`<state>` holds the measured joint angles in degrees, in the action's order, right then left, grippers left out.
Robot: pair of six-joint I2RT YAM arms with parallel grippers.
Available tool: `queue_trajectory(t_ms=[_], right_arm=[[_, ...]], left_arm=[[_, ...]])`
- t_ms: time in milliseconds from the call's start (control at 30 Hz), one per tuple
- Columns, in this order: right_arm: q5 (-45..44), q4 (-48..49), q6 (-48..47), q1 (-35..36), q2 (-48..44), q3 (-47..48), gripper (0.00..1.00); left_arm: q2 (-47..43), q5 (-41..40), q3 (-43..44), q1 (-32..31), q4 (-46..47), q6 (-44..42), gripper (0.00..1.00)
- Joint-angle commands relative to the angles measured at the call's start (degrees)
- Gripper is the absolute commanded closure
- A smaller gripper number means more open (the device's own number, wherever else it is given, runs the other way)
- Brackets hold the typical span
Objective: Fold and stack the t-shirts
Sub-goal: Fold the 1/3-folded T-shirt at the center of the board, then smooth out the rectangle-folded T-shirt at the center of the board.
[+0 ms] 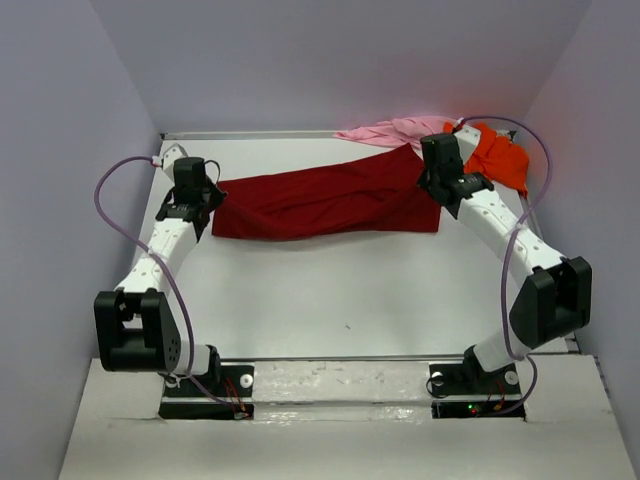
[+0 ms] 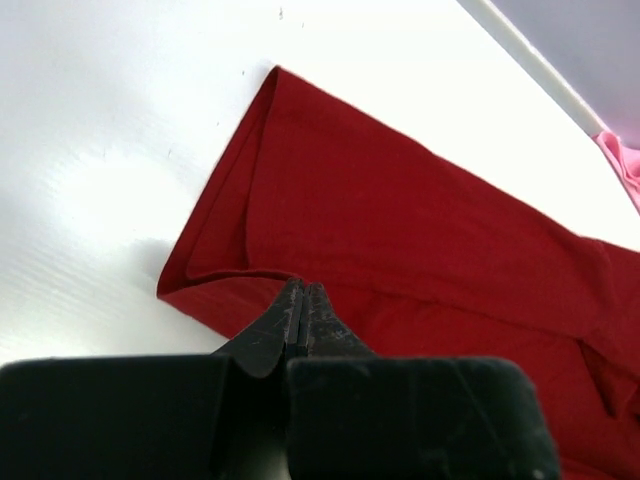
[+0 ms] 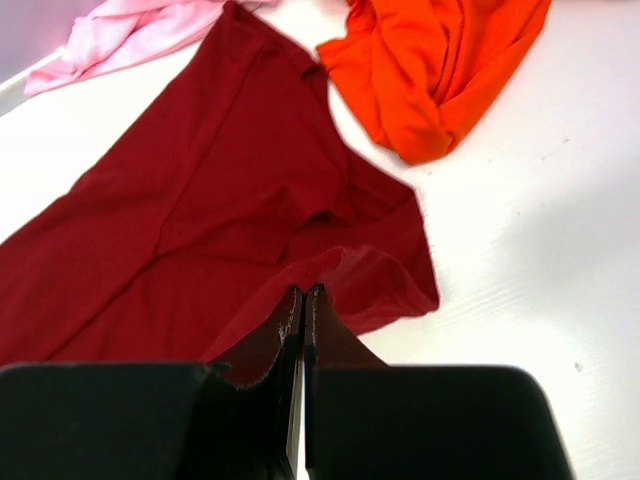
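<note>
The dark red t-shirt (image 1: pixel 330 205) stretches, folded lengthwise, from ten to two o'clock; the crumpled pink t-shirt (image 1: pixel 385 132) and orange t-shirt (image 1: pixel 500 155) lie at one o'clock.

We see a white table (image 1: pixel 330 290) with a matte, faintly ribbed surface, boxed in by pale grey-lilac walls: a back wall (image 1: pixel 340 60), a left wall (image 1: pixel 50 200) and a right wall (image 1: pixel 610 150). A thin metal strip (image 1: pixel 260 134) runs along the table's far edge where it meets the back wall, and a similar strip (image 1: pixel 340 358) lies along the near edge. A small dark speck (image 1: pixel 348 325) marks the bare surface towards the front. Nearest us sits a white ledge (image 1: pixel 110 430).
</note>
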<state>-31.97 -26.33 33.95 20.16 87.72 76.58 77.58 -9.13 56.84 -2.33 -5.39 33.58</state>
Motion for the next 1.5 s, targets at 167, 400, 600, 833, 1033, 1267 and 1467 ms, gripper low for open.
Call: queue_trajectory(t_ms=[167, 400, 600, 833, 1033, 1267, 1467], right_arm=[[-1.52, 2.24, -3.19, -4.25, 8.94, 8.32, 1.00], [1.81, 2.86, -2.93, -4.25, 20.46, 13.86, 1.00], [3.05, 2.77, -4.60, -4.25, 28.99, 20.01, 1.00], [6.64, 2.33, -8.46, -4.25, 33.04, 24.23, 0.75], [11.31, 2.42, -12.50, -4.25, 29.27, 22.75, 0.41], [17.35, 2.16, -13.66, -3.64, 21.71, 17.30, 0.38], [21.50, 3.38, -11.89, -1.54, 21.17, 10.97, 0.38]], left_arm=[[12.92, -0.02, 12.76, 1.10, 0.91, -2.12, 1.00], [24.45, 5.51, 16.90, 3.37, 3.62, 0.68, 1.00], [33.24, 7.81, 20.93, 4.08, 5.56, 1.49, 1.00], [31.59, 7.19, 22.70, 4.17, 6.18, 1.13, 0.96], [20.01, 11.67, 23.67, 3.12, 5.57, 0.00, 0.57], [4.70, 11.15, 14.71, -0.92, 5.74, -1.85, 0.45], [-0.76, 7.54, 10.58, -5.93, 5.65, -6.15, 0.41]])
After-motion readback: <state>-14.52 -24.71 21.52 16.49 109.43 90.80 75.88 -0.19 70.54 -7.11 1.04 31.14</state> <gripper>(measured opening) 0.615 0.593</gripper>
